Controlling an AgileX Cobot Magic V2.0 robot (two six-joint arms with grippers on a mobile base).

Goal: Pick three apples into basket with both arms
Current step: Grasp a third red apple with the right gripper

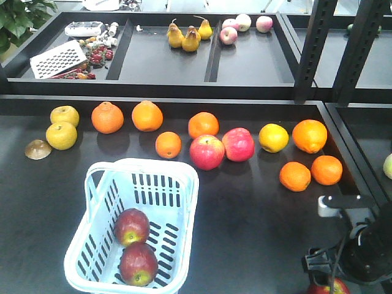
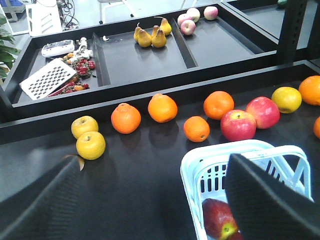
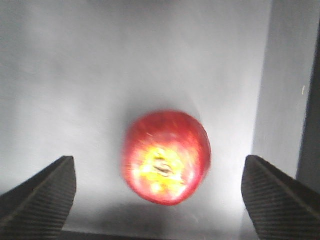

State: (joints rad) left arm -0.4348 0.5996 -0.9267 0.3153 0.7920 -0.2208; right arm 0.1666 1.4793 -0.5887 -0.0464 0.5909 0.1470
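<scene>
Over the last apple [image 3: 166,157] with the right gripper [image 3: 159,200], jaws spread wide, one pad low at 8 o'clock and the other at 4 o'clock, fruit sitting between them and touching neither. Lying stem-side up on the dark table [image 1: 245,220], yellow patch facing the wrist camera, slightly blurred. Seen from the front, down at 5 o'clock at the very edge, just a red sliver of it under the black right arm [image 1: 361,245]. Third pick in hand, then, by the look of it: two apples [image 1: 131,226] already in the basket [image 1: 184,184], one behind the other at the near end. Left gripper [image 2: 165,200] held back on the near side, left of the basket, pads well apart, nothing between them, one apple visible below at 6 o'clock. Further out, oranges [image 1: 147,116], two bigger pinkish apples [image 1: 207,152] and yellow fruit in a row at 12 o'clock, pears [image 1: 184,37] on the back shelf, none of it wanted. Next call: drop straight down, centre on the widest part, squeeze gently, lift, then carry toward 9 o'clock, well across to the basket.
</scene>
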